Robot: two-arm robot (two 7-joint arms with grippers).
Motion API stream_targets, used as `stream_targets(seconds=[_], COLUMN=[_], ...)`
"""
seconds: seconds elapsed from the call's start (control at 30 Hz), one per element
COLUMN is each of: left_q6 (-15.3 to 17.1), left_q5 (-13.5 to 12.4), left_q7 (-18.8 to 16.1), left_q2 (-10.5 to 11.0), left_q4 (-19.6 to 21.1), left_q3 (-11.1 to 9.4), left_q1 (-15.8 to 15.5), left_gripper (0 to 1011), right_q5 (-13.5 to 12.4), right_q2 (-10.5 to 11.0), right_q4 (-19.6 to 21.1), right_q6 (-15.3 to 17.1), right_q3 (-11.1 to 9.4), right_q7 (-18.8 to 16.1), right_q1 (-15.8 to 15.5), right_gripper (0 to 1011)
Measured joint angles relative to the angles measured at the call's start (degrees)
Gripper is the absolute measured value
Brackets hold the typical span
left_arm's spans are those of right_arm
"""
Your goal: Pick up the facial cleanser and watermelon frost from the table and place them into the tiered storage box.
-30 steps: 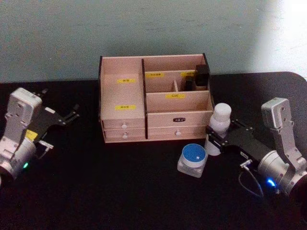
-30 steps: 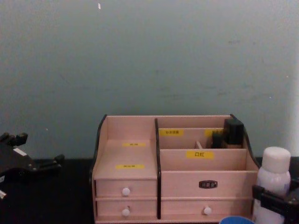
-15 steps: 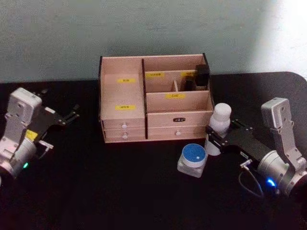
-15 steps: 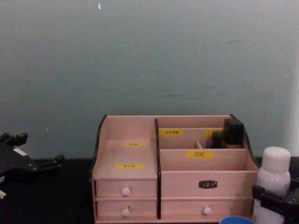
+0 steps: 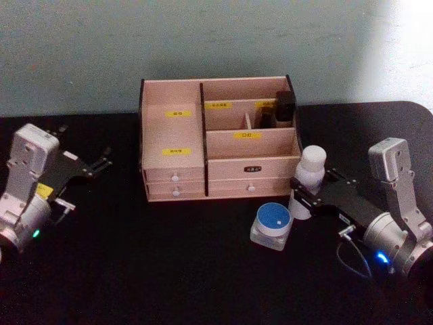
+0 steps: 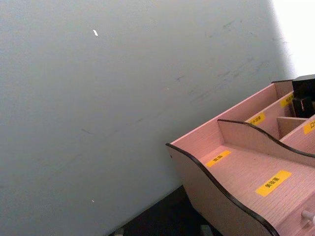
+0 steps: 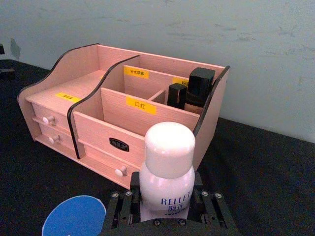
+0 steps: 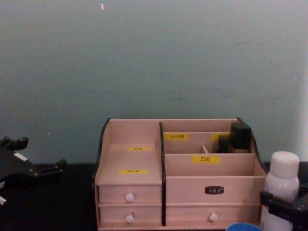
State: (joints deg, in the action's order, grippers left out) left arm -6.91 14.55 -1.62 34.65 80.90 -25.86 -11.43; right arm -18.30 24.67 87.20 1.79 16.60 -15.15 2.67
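The facial cleanser (image 5: 310,168) is a white bottle with a white cap, standing on the black table just right of the tiered storage box (image 5: 252,166). My right gripper (image 5: 302,194) is shut on the middle of its body, a finger pressed against each side in the right wrist view (image 7: 167,197). The watermelon frost (image 5: 272,225), a clear jar with a blue lid, sits on the table in front of the bottle and left of the gripper. My left gripper (image 5: 101,161) hovers open and empty to the left of the box.
The box's back right compartment holds dark bottles (image 5: 284,106). Its tall left shelf (image 5: 177,135) and front right bin (image 5: 252,140) hold nothing. Bare black table (image 5: 169,264) lies in front; a grey wall (image 5: 203,40) stands close behind.
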Motion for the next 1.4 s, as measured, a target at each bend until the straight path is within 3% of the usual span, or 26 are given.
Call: stream_targets(seconds=[0.13,0.33,0.67,0.87,1.17,1.4], left_q6=[0.0,0.0,0.0,0.0,0.0,0.0], left_q5=[0.0,0.0,0.0,0.0,0.0,0.0], left_q7=[0.0,0.0,0.0,0.0,0.0,0.0], left_q2=[0.0,0.0,0.0,0.0,0.0,0.0], left_q4=[0.0,0.0,0.0,0.0,0.0,0.0], left_q3=[0.0,0.0,0.0,0.0,0.0,0.0], left_q1=[0.0,0.0,0.0,0.0,0.0,0.0], left_gripper=[1001,1001,1001,1001,1001,1001], right_q5=[0.0,-0.25,-2.08,-3.93,-5.34,-5.08], right_q2=[0.0,-0.29,0.4,1.21,1.3,-0.07], right_q4=[0.0,1.62,7.51,10.74,11.3,7.86], right_q6=[0.0,0.59,3.18,5.63,7.03,7.98], right_q3=[0.0,-1.66,-5.11,-6.45,-5.75,-2.39], right_q7=[0.0,-0.56,-2.13,-2.99,-3.87,-4.28], right_q1=[0.0,-0.78,-2.56,-2.1,1.15,6.92], right_gripper=[591,591,591,591,591,591])
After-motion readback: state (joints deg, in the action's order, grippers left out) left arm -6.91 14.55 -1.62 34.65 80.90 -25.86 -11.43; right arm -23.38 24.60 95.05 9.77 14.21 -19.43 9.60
